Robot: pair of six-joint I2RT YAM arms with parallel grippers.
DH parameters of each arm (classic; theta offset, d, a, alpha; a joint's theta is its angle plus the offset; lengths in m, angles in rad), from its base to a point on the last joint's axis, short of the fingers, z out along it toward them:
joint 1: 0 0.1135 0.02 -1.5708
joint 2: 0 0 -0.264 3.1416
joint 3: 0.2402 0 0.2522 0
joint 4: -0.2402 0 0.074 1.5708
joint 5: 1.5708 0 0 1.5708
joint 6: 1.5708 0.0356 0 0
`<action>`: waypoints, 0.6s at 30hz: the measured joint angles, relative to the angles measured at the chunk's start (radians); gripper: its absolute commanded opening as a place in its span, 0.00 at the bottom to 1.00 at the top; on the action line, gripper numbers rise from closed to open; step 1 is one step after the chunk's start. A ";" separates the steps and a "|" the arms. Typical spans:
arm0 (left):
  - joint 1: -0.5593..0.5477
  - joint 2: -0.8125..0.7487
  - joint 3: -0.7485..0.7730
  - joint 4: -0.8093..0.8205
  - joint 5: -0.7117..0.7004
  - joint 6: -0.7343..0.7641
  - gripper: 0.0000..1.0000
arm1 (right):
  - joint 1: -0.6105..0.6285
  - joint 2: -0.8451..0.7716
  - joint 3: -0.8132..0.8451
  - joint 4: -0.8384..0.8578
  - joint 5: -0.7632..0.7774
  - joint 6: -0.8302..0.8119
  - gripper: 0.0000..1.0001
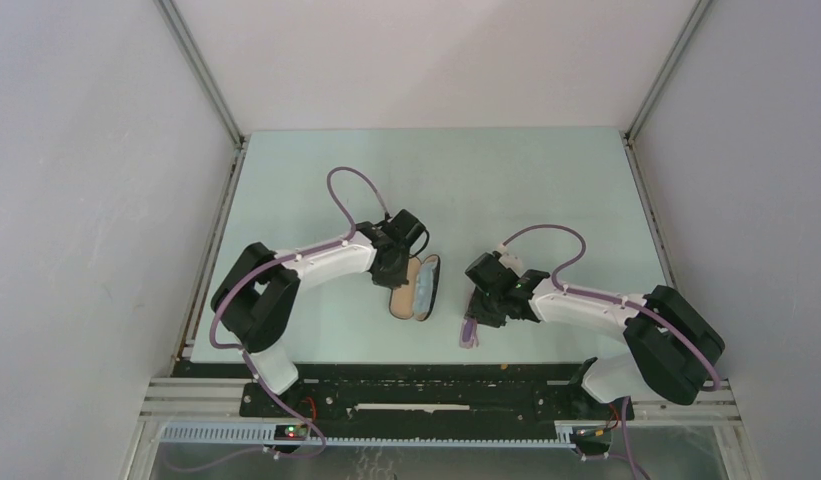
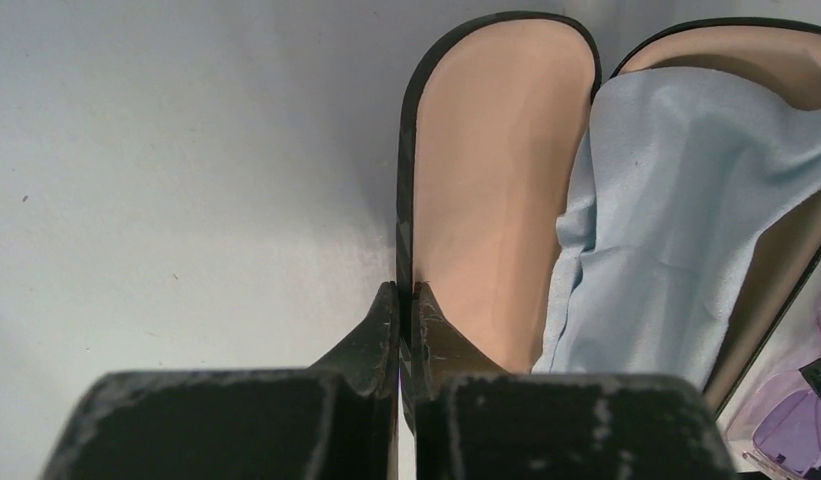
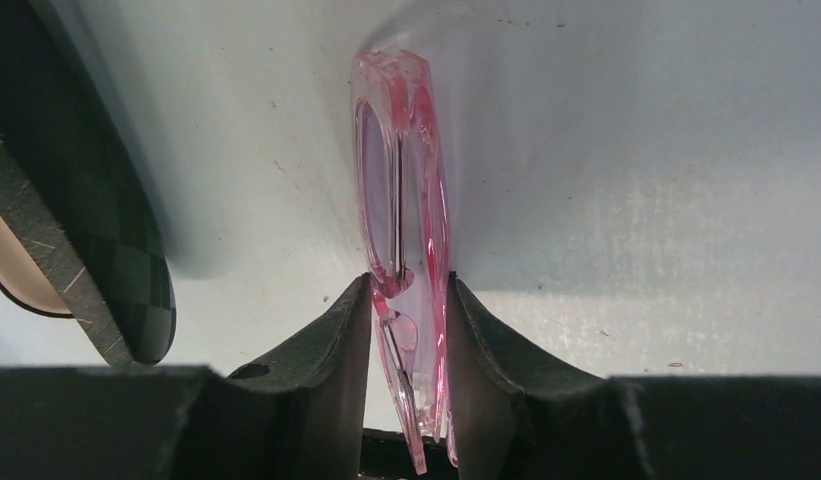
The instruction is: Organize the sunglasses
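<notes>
translucent pink sunglasses — checkered black case

Glasses case, cloth inside, lies mid-table; sunglasses sit just right of it, within the right gripper.

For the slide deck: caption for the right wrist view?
Right gripper pinching the folded pink sunglasses, checkered black case at left edge.

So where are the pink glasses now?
In the top view, right of centre near the front: the glasses sit between the right fingers, just right of the open case.
</notes>
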 measured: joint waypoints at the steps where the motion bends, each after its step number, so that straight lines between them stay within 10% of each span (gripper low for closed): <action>1: -0.002 0.000 0.000 -0.003 -0.003 -0.003 0.13 | -0.002 0.000 0.000 0.000 0.000 0.000 0.38; 10: -0.002 -0.005 0.000 -0.006 0.010 -0.014 0.44 | -0.006 -0.018 0.000 0.000 0.004 -0.001 0.30; 18: -0.002 -0.057 0.000 -0.006 0.014 -0.014 0.46 | -0.013 -0.071 0.000 -0.003 0.010 -0.007 0.26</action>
